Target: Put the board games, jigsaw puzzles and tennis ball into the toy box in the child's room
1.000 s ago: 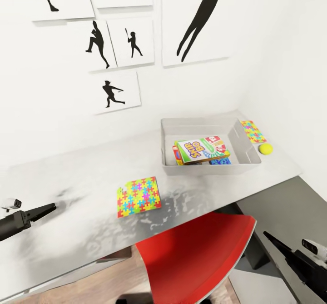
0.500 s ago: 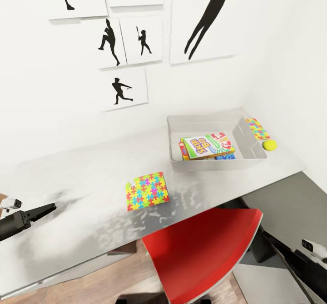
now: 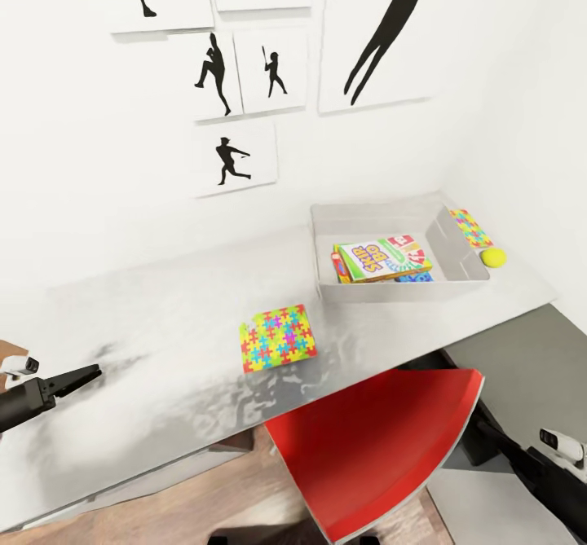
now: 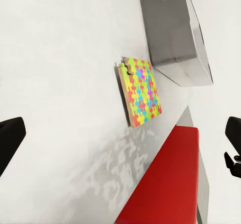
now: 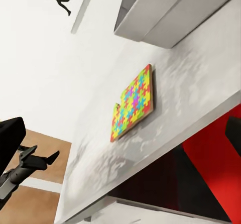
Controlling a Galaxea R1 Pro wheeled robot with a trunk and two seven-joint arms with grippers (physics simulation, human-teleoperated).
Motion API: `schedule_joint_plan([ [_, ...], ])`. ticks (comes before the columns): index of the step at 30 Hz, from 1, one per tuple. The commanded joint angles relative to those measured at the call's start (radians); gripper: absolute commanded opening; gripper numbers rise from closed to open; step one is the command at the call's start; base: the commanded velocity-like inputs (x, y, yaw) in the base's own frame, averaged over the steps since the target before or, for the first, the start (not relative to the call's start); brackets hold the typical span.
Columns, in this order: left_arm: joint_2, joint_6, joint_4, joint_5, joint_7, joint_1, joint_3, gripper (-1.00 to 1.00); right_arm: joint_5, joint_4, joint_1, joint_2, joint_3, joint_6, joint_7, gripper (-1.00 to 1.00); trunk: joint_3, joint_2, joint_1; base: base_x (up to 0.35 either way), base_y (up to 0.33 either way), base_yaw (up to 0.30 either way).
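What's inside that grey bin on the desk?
In the toy box lies a SKIP-BO board game on top, with edges of other colourful boxes under it. How many, it mostly hides.

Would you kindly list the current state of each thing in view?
toy box: lidless, holding board games
near jigsaw puzzle: flat on table, outside box
far jigsaw puzzle: on table, outside box
tennis ball: on table, outside box
left gripper: empty

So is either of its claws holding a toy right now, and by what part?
No, nothing is held. The left gripper hangs over the table with nothing between its fingers, and both wrist views show open, empty jaws. The nearer jigsaw puzzle lies untouched.
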Motion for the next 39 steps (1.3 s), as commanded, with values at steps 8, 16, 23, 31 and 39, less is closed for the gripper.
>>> schedule_joint_plan([
  [8, 0.000, 0.011, 0.000, -0.001, -0.005, 0.000, 0.000, 1.00, -0.006, -0.002, 0.000, 0.000, 0.000, 0.016, -0.005, 1.00, -0.001, -0.002, 0.001, -0.002, 0.010, 0.000],
  [16, -0.001, 0.010, 0.000, -0.001, -0.005, 0.000, 0.000, 1.00, -0.006, -0.011, -0.001, 0.000, 0.001, 0.027, -0.007, 1.00, -0.001, -0.002, 0.001, 0.000, 0.001, 0.000],
  [23, -0.002, 0.009, -0.002, -0.001, -0.005, 0.000, -0.001, 1.00, -0.006, -0.028, -0.067, -0.001, 0.003, 0.129, -0.014, 1.00, -0.001, -0.002, 0.001, 0.000, 0.000, 0.000],
  [31, -0.002, 0.009, -0.003, -0.001, -0.005, 0.000, -0.001, 1.00, -0.006, -0.031, -0.250, 0.000, 0.056, 0.295, -0.124, 1.00, -0.001, -0.002, 0.001, 0.000, 0.000, 0.000],
  [39, -0.002, 0.009, -0.003, -0.001, -0.005, 0.000, -0.001, 1.00, -0.018, -0.031, -0.442, 0.002, 0.217, 0.365, -0.386, 1.00, -0.001, -0.002, 0.001, 0.000, 0.000, 0.000],
])
